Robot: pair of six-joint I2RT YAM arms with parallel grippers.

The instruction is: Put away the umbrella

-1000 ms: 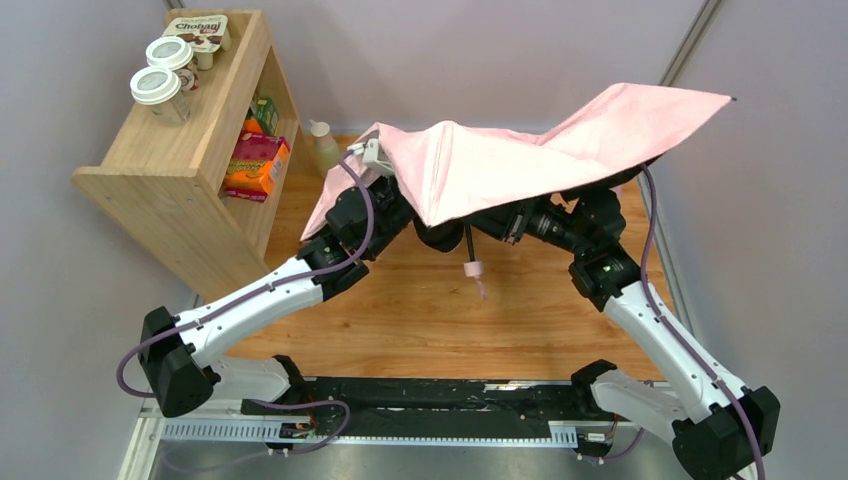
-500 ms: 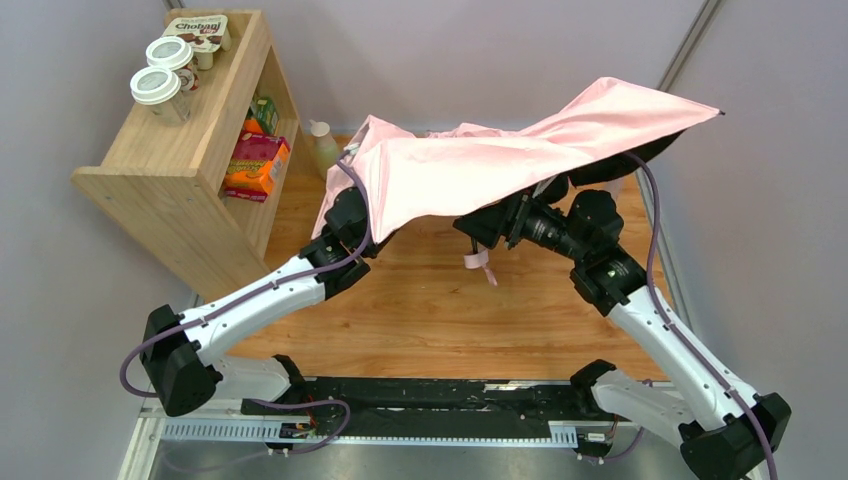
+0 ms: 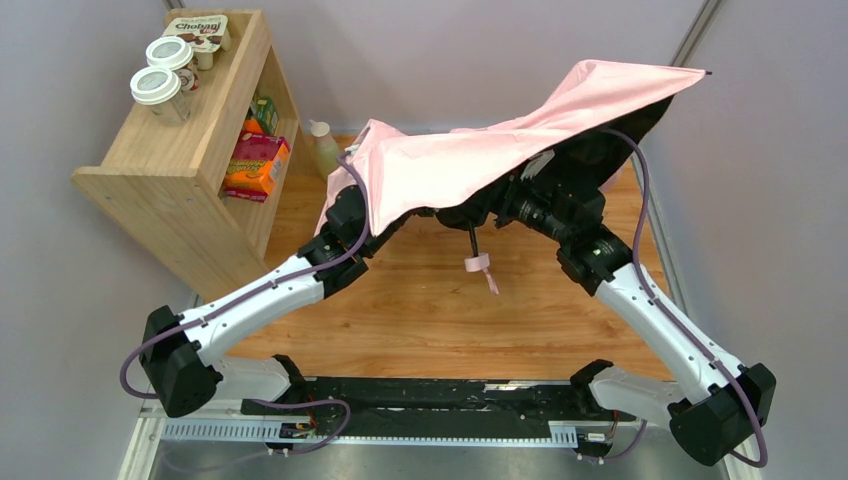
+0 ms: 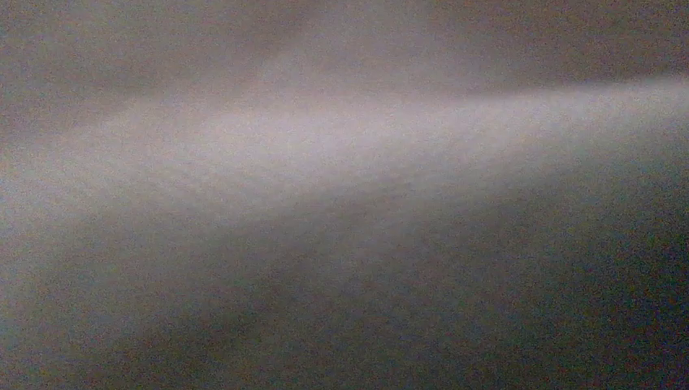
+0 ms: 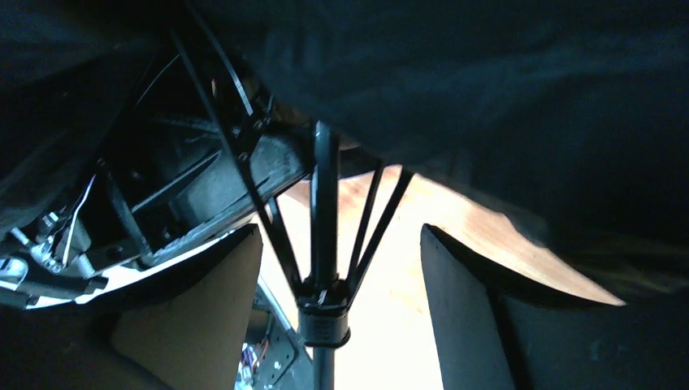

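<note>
The umbrella is open, its pale pink canopy [image 3: 480, 160] draped over both wrists above the wooden table [image 3: 430, 320]. Its black shaft [image 3: 471, 240] hangs down to the small pink handle [image 3: 476, 263] with its strap [image 3: 490, 282]. My left arm [image 3: 290, 285] runs under the canopy's left edge, where its gripper is hidden. The left wrist view shows only blurred fabric [image 4: 341, 162]. My right gripper [image 5: 337, 313] is open under the canopy. Its fingers [image 5: 195, 309] stand apart on both sides of the shaft [image 5: 323, 203] and the runner [image 5: 322, 321], touching neither.
A wooden shelf unit [image 3: 180, 160] stands at the left, with lidded cups [image 3: 160, 85] and a yoghurt pack [image 3: 205, 28] on top and boxes [image 3: 255, 165] inside. A small bottle [image 3: 322, 145] stands beside it. Walls close in at the back and right.
The canopy's right tip has risen and swung back. The right arm has pushed further under the canopy. The handle shifted only slightly right, staying near the middle.
</note>
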